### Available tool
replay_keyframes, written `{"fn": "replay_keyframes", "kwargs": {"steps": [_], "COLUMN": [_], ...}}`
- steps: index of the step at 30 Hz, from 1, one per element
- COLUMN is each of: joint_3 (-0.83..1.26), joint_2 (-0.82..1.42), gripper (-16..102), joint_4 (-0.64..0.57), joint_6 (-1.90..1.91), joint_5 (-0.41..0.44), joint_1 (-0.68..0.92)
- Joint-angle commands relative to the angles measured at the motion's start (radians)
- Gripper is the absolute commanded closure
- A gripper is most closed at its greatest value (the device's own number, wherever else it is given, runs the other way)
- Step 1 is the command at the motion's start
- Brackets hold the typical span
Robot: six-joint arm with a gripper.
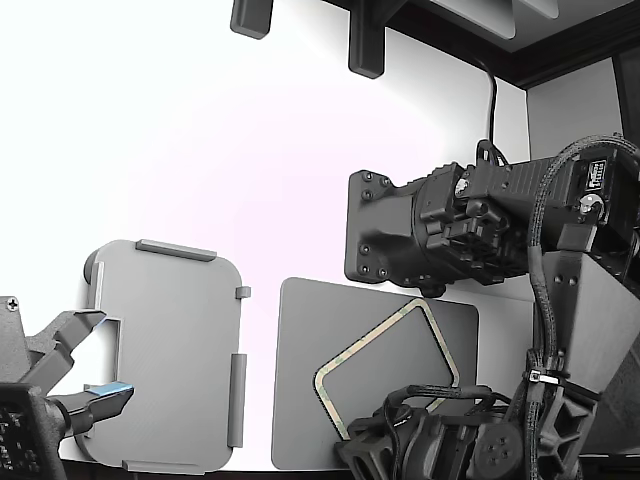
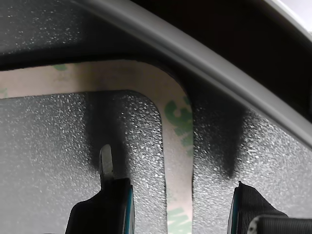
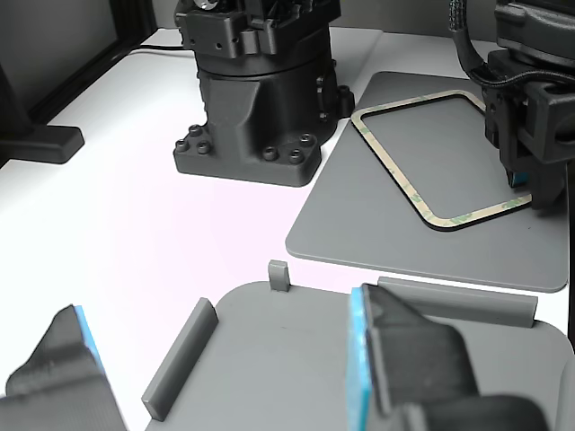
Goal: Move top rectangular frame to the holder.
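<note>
1. Overall, exterior view: white table (image 1: 200, 150). The light grey holder (image 1: 165, 355) sits toward the exterior view's left, raised tabs along its edges. The dark grey mat (image 1: 300, 400) lies just beside it on the exterior view's right, a strip of table between them.
2. Same view: the top rectangular frame (image 1: 385, 328) lies flat on the mat, tilted relative to the mat's edges, beige with green mottling. Its lower corner is hidden behind the black arm (image 1: 470, 445).
3. Same view: a second gripper (image 1: 85, 365) with blue-padded tips reaches over the holder's edge at the exterior view's left. A black arm base (image 1: 400, 235) stands behind the mat.
4. Wrist view: the gripper (image 2: 178, 209) is spread apart, one finger (image 2: 109, 195) on each side of the frame's (image 2: 178, 146) strip near a rounded corner. Frame rests on the textured mat (image 2: 58, 146). Contact with the strip — probably none, but the view is too close to be sure. Mat's pale edge (image 2: 219, 68) runs diagonally past the corner.
5. Other view: frame (image 3: 395, 166) is on the mat (image 3: 359, 215), well apart from the holder (image 3: 296, 359) in the foreground. The gripper (image 3: 530, 184) is down at the frame's near corner at this view's right, blue pad visible. Arm base (image 3: 256, 90) stands just beside the mat. Blurred blue-padded fingers (image 3: 386, 359) of the second gripper hang over the holder.
</note>
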Motion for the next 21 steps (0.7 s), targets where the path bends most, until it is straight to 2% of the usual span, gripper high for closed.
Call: {"fn": "replay_keyframes", "kwargs": {"steps": [1,7,21], "joint_3": [0.0,0.012,0.008], "joint_2": [0.032,0.034,0.032], "gripper": [6,8,19], "joint_4": [-0.02,-0.034,-0.026], "joint_6": [-0.005,-0.031,-0.057], "joint_5": [-0.003,0.0,0.015], "joint_1": [-0.009,-0.006,0.0]}}
